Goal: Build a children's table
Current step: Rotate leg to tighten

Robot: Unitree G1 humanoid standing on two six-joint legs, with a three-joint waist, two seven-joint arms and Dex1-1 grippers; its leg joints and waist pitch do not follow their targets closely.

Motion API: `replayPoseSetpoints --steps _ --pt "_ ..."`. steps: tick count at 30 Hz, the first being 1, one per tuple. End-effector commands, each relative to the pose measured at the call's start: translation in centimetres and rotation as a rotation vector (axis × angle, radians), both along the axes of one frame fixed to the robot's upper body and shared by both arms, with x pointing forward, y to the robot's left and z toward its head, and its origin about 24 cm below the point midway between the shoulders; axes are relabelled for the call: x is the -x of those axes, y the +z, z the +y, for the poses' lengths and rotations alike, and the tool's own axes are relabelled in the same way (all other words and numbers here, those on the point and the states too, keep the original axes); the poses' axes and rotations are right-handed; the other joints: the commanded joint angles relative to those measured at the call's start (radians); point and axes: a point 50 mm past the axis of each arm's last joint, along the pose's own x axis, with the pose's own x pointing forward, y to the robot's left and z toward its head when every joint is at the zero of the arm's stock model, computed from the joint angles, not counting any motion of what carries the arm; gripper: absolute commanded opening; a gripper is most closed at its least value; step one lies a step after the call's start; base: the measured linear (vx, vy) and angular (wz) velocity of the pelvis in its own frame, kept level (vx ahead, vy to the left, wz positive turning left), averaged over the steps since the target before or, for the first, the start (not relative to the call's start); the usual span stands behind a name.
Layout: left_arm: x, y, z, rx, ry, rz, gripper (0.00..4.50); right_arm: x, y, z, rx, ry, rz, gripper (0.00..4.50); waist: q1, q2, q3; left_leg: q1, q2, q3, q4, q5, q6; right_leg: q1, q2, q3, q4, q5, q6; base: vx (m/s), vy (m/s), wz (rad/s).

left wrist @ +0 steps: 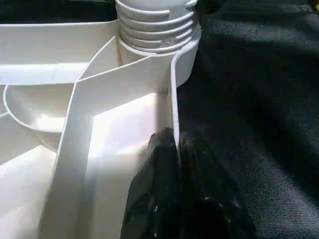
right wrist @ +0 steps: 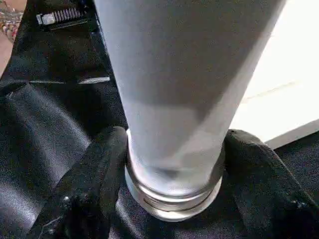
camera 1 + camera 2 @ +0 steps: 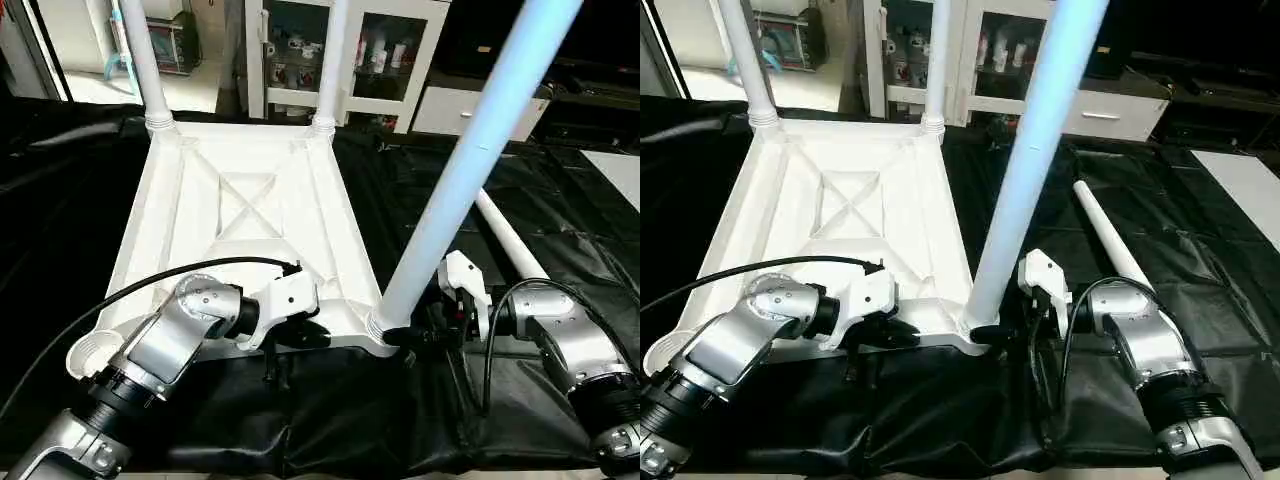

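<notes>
The children's table [image 3: 250, 220] is lying upside down on the black sheet [image 3: 560, 210], with its ribbed underside facing up at me. I am using the table as my landmark. Two legs are standing up in the two far corner sockets, the far left leg [image 3: 145, 60] and the far right leg [image 3: 332, 55]. A third leg [image 3: 470, 160] is standing in the near right corner socket and is leaning a little toward me. The fourth leg [image 3: 510, 235] is lying flat on the sheet, just off the table's right side. The near left socket [image 3: 92, 350] is sitting open with no leg in it.

My left gripper [image 1: 177, 149] is pinching the thin wall along the table's near edge, close to the near right corner. Its two black fingers are pressing together on that wall.

My right gripper [image 2: 172, 174] is sitting at the bottom of the third leg, right at the socket. One finger [image 2: 99, 169] is on each side of the leg, touching it, so it is gripping the leg.

A white cabinet [image 3: 350, 50] with glass doors is standing behind the table's far edge.
</notes>
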Motion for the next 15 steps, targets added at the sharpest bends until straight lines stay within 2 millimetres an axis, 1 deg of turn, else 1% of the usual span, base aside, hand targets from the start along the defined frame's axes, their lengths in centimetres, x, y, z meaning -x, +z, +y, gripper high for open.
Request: replayPoseSetpoints --steps 1,2,3,4,5,6,7,8,9,10,11,12,13,14,15 --pt "0.9 -0.9 -0.8 -0.021 -0.071 0.048 0.0 0.1 -0.2 0.1 -0.005 -0.006 0.002 2.72 -0.008 0.005 -0.06 0.01 0.046 -0.01 -0.079 -0.225 0.017 0.045 -0.059 0.051 -0.062 -0.276 -0.199 0.0 0.0 0.0" --pt "0.9 -0.9 -0.8 -0.025 -0.066 0.049 0.0 0.1 -0.3 0.1 -0.01 -0.018 -0.002 2.72 -0.008 0.008 -0.06 0.01 0.046 -0.01 -0.08 -0.228 0.014 0.045 -0.059 0.051 -0.062 -0.274 -0.2 0.0 0.0 0.0" --pt "0.7 -1.0 -0.7 -0.027 -0.037 0.05 0.0 -0.3 -0.7 0.1 0.001 -0.11 -0.017 2.72 -0.009 0.01 -0.059 0.01 0.046 -0.01 -0.08 -0.23 0.011 0.044 -0.059 0.052 -0.062 -0.273 -0.2 0.0 0.0 0.0" --pt "0.3 -1.0 -0.7 -0.023 -0.002 0.043 0.0 -0.7 -1.1 0.0 0.015 -0.18 -0.027 2.72 -0.013 0.012 -0.056 0.01 0.045 -0.011 -0.083 -0.249 0.004 0.044 -0.058 0.051 -0.065 -0.292 -0.198 0.0 0.0 0.0" --pt "0.3 -1.0 -0.7 -0.022 0.001 0.043 0.0 -0.7 -1.1 0.0 0.016 -0.185 -0.028 2.72 -0.017 0.011 -0.054 0.009 0.045 -0.012 -0.084 -0.267 -0.003 0.044 -0.058 0.05 -0.068 -0.317 -0.192 0.0 0.0 0.0" --pt "-0.5 -0.8 -0.8 -0.009 0.086 0.025 0.0 -1.3 -2.1 0.0 0.049 -0.316 -0.033 2.72 -0.024 0.011 -0.053 0.012 0.043 -0.015 -0.084 -0.313 -0.016 0.042 -0.06 0.048 -0.074 -0.381 -0.175 0.0 0.0 0.0" --pt "-0.8 -0.8 -0.9 -0.003 0.119 0.014 0.0 -1.4 -2.4 0.0 0.063 -0.364 -0.032 2.72 -0.032 0.009 -0.049 0.016 0.041 -0.017 -0.086 -0.348 -0.029 0.037 -0.058 0.045 -0.084 -0.448 -0.154 0.0 0.0 0.0" --pt "-1.7 -0.6 -1.2 0.015 0.208 -0.008 0.0 -1.6 -3.1 0.3 0.059 -0.465 -0.002 2.71 -0.036 0.008 -0.048 0.017 0.039 -0.021 -0.085 -0.373 -0.038 0.037 -0.061 0.042 -0.09 -0.512 -0.13 0.0 0.0 0.0" --pt "-1.8 -0.6 -1.2 0.017 0.216 -0.01 0.0 -1.6 -3.2 0.3 0.058 -0.473 0.001 2.71 -0.04 0.008 -0.049 0.017 0.038 -0.023 -0.085 -0.386 -0.041 0.037 -0.061 0.04 -0.093 -0.536 -0.119 -0.052 0.002 -0.04" --pt "-2.2 -0.5 -1.4 0.026 0.261 -0.014 0.0 -1.8 -3.4 0.6 0.053 -0.521 0.016 2.7 -0.043 0.008 -0.049 0.018 0.038 -0.025 -0.085 -0.398 -0.042 0.036 -0.063 0.037 -0.098 -0.559 -0.108 -0.051 0.006 -0.05" --pt "-2.5 -0.4 -1.5 0.034 0.299 -0.015 0.0 -1.9 -3.6 0.8 0.05 -0.56 0.026 2.7 -0.051 0.007 -0.048 0.017 0.038 -0.027 -0.083 -0.413 -0.042 0.033 -0.063 0.034 -0.104 -0.589 -0.089 -0.051 0.006 -0.05" --pt "-2.9 -0.4 -1.8 0.044 0.355 -0.014 0.0 -2.1 -4.0 1.5 0.045 -0.638 0.051 2.7 -0.057 0.006 -0.048 0.018 0.036 -0.031 -0.082 -0.427 -0.04 0.032 -0.064 0.029 -0.11 -0.619 -0.076 0.0 0.0 0.0" --pt "-3.6 -0.2 -2.6 0.05 0.451 -0.018 0.0 -2.5 -4.7 2.7 0.051 -0.771 0.084 2.7 -0.059 0.012 -0.049 0.016 0.035 -0.033 -0.082 -0.429 -0.041 0.033 -0.064 0.029 -0.109 -0.619 -0.075 0.0 0.0 0.0" --pt "-3.9 -0.1 -3.1 0.05 0.483 -0.027 0.0 -2.8 -4.9 3.3 0.059 -0.855 0.089 2.7 -0.071 0.011 -0.048 0.016 0.033 -0.037 -0.081 -0.443 -0.054 0.028 -0.063 0.02 -0.116 -0.647 -0.059 0.0 0.0 0.0" --pt "-4.1 0.0 -3.4 0.055 0.503 -0.032 0.0 -3.1 -5.0 3.6 0.055 -0.926 0.09 2.7 -0.077 0.01 -0.049 0.015 0.033 -0.041 -0.082 -0.451 -0.056 0.031 -0.064 0.016 -0.117 -0.653 -0.054 0.0 0.0 0.0"
